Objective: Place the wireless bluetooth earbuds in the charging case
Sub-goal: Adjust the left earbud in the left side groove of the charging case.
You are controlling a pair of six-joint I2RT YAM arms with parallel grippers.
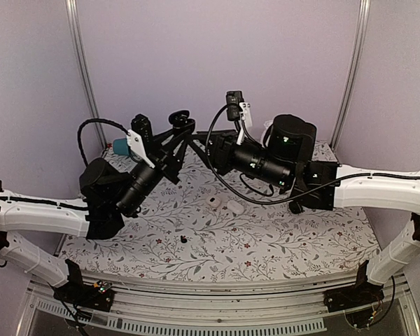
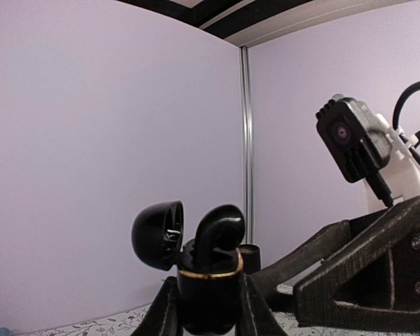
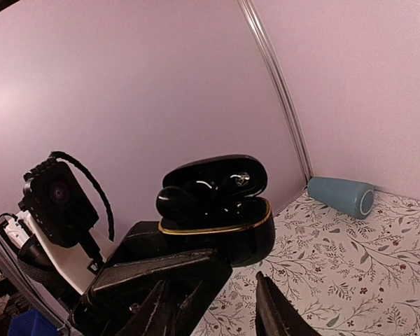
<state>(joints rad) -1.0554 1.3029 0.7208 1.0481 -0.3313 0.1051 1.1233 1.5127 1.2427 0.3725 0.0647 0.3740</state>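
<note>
The black charging case [image 2: 210,294] is held upright between my left gripper's [image 2: 208,311] fingers, high above the table, with its lid [image 2: 157,234] swung open to the left. One black earbud [image 2: 220,231] stands in the case with its top sticking out above the gold rim. The right wrist view shows the same open case [image 3: 227,224] and the earbud [image 3: 178,203] at its left end. My right gripper [image 3: 220,311] is open and empty just below and in front of the case. In the top view the case [image 1: 181,117] is near the back centre. A tiny black piece [image 1: 184,239] lies on the table; it may be the other earbud.
Two small white pebble-like items [image 1: 213,201] [image 1: 236,207] lie mid-table on the floral cloth [image 1: 266,245]. A teal cylinder [image 1: 120,145] lies at the back left and also shows in the right wrist view [image 3: 339,196]. A large black cylinder [image 1: 294,136] at the right is part of my right arm. Purple walls enclose the table.
</note>
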